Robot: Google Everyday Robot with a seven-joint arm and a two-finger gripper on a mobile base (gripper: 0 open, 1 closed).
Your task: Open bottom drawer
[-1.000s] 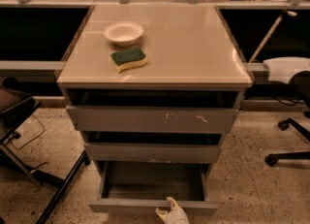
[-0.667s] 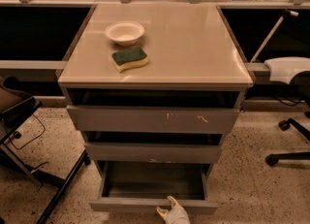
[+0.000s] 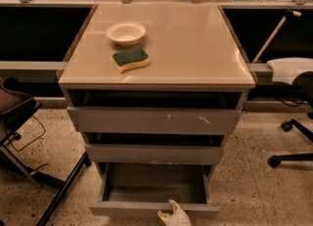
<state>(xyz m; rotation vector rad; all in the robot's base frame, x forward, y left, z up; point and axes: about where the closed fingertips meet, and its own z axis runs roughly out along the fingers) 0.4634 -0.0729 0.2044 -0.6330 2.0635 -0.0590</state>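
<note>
The bottom drawer (image 3: pixel 146 208) is the lowest of three grey drawers in the cabinet. It stands pulled well out, and its shallow grey box (image 3: pixel 155 183) shows open and bare. My gripper (image 3: pixel 172 214) is at the bottom edge of the view, pale-coloured, touching the top edge of the drawer's front a little right of its middle. The middle drawer (image 3: pixel 154 154) and the scratched top drawer (image 3: pixel 154 120) above it are each slightly out.
A white bowl (image 3: pixel 125 33) and a green-and-yellow sponge (image 3: pixel 130 59) lie on the beige cabinet top (image 3: pixel 195 44). A dark chair and its legs (image 3: pixel 29 137) stand at the left; an office chair base (image 3: pixel 293 146) at the right. Speckled floor surrounds the cabinet.
</note>
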